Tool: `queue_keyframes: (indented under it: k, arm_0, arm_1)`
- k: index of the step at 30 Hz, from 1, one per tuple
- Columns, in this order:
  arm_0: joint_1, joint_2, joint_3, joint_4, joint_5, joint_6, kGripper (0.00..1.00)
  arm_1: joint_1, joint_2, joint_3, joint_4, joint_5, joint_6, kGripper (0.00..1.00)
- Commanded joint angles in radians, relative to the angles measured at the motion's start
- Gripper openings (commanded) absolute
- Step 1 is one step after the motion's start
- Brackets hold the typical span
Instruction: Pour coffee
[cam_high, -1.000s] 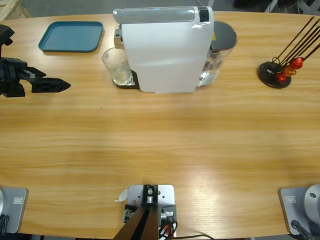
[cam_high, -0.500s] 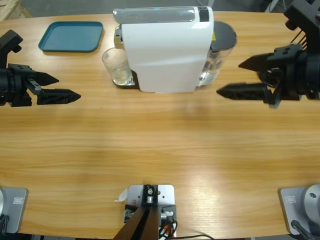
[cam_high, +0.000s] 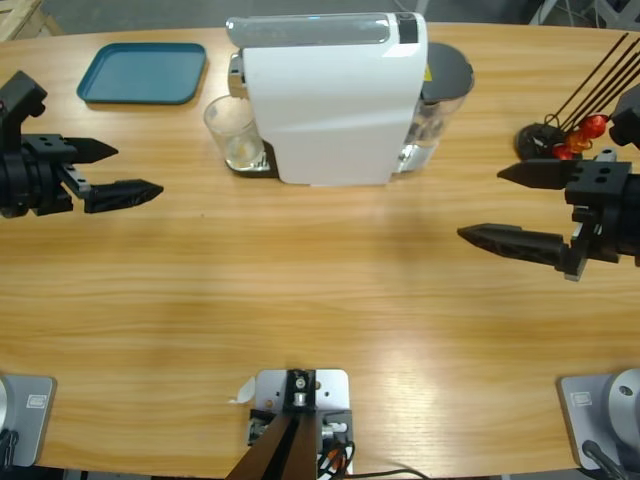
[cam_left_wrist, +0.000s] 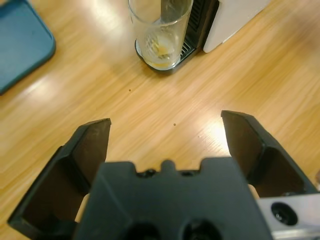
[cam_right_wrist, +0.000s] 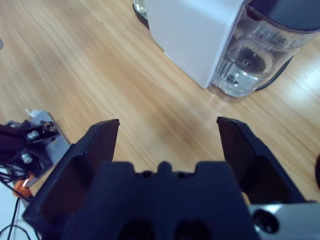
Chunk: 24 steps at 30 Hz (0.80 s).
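Note:
A clear glass (cam_high: 235, 131) stands on the drip tray under the spout of a white coffee machine (cam_high: 330, 100). In the left wrist view the glass (cam_left_wrist: 160, 30) has only a pale yellowish smear at its bottom; no coffee is in view. My left gripper (cam_high: 138, 168) hovers open at the table's left, pointing toward the glass (cam_left_wrist: 166, 122) with a stretch of bare wood between them. My right gripper (cam_high: 480, 205) is open at the table's right, below the machine's water tank (cam_high: 442, 95). Its wrist view looks at the machine (cam_right_wrist: 195, 35) and tank (cam_right_wrist: 260, 55) past its own open gripper (cam_right_wrist: 167, 123).
A teal tray (cam_high: 143, 72) lies at the back left, beyond the left gripper. A black holder with dark sticks and red-orange beads (cam_high: 552, 146) stands at the back right, just behind the right gripper.
The left gripper opened and edged right. The right arm came in from the right near the tank, then drew back right and toward the table's front.

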Motion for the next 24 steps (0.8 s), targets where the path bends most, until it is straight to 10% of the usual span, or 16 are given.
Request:
queue_keyframes:
  k: [1, 24]
  arm_0:
    - [-0.007, -0.082, 0.125, -0.121, -0.022, 0.084, 0.959]
    - [-0.007, -0.137, 0.274, -0.291, -0.083, 0.175, 0.908]
  arm_1:
    - [0.01, 0.034, 0.059, -0.071, -0.025, -0.014, 0.867]
    - [0.009, 0.044, 0.07, -0.075, -0.049, -0.007, 0.863]
